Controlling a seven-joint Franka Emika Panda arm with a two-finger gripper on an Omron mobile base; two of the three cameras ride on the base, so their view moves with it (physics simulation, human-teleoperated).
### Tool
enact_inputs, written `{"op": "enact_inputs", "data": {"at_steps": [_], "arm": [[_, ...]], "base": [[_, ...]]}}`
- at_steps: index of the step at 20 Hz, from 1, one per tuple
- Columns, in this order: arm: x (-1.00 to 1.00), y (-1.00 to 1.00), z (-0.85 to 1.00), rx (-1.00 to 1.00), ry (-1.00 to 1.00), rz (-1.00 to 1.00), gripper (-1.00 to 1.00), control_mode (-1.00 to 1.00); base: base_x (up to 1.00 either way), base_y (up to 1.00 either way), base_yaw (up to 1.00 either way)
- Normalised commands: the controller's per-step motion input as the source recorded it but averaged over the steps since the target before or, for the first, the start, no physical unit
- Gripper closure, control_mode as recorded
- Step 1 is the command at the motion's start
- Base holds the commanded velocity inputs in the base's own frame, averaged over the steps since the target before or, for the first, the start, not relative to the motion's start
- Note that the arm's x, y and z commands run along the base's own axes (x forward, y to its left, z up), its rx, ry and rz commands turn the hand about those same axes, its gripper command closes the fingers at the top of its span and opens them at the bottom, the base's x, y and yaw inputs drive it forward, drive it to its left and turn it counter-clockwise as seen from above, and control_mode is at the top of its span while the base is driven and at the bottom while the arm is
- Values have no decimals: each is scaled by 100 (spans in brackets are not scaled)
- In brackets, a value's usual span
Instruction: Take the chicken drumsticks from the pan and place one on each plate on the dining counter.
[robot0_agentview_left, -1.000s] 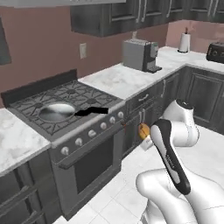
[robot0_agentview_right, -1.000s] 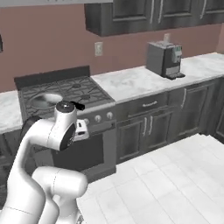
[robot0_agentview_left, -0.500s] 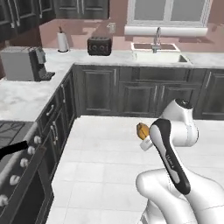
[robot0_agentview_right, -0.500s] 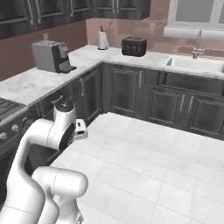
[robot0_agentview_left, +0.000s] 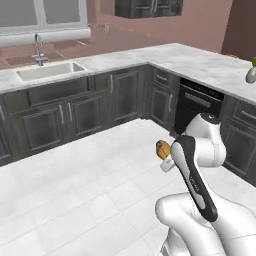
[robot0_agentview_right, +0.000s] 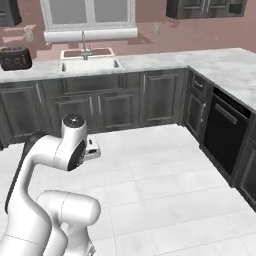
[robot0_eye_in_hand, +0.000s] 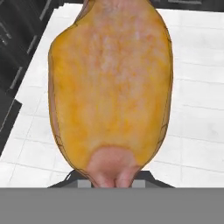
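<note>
Now drumstick (robot0_eye_in_hand: 110, 87) clamped in gripper (robot0_eye_in_hand: 111, 183), mid-air

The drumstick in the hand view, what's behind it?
Behind the golden-tan drumstick, held in the pincer, lies white tiled floor, with dark cabinet fronts at the left. The drumstick covers the middle of the floor.

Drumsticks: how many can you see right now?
1. A golden drumstick is held in the gripper, carried above the white floor; it also peeks out beside the arm. The other one may be elsewhere.
</note>
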Motion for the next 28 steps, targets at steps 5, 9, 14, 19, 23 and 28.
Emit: {"op": "enact_inputs", "data": {"at_steps": [5, 9, 14, 19, 23, 28], "arm": [[0, 0, 0, 0, 0, 0, 100, 100], [0, 0, 0, 0, 0, 0, 100, 100], [0, 0, 0, 0, 0, 0, 100, 100], [0, 0, 0, 0, 0, 0, 100, 100], [0, 0, 0, 0, 0, 0, 100, 100], [0, 0, 0, 0, 0, 0, 100, 100]], "base": [[0, 7, -100], [0, 4, -100], [0, -10, -95], [2, -67, -42], [29, -81, -7], [59, -79, 0]]}}
